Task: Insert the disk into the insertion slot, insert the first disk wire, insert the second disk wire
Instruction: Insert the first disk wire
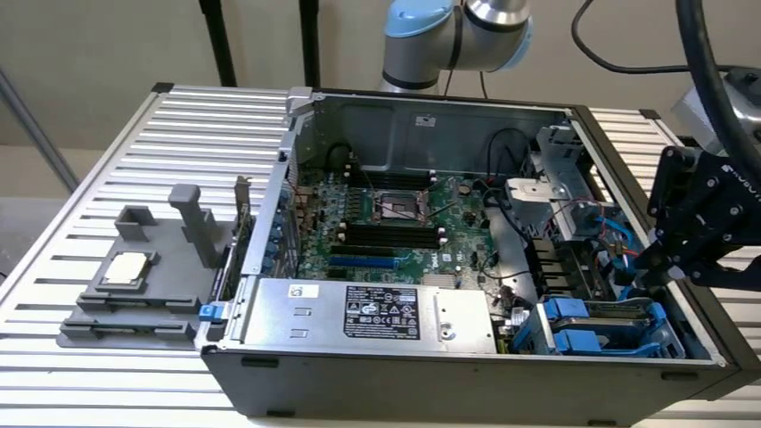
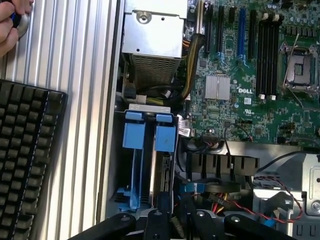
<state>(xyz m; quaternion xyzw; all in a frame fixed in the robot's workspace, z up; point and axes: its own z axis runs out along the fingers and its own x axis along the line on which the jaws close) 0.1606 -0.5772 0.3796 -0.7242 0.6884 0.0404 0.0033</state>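
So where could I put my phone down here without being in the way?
Bare ribbed table lies behind the grey fixture, at the exterior view's left, and in a strip between keyboard and case. Inside the case it is crowded: board, cables, and the gripper at the drive cage.

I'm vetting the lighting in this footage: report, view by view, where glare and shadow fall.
Exterior view: soft, even light, the ribbed table pale and bright, the computer case darker inside along its walls. Wrist view: the silver power supply box and the table ribs catch mild glare, while the drive bay sinks into shadow deeper in.
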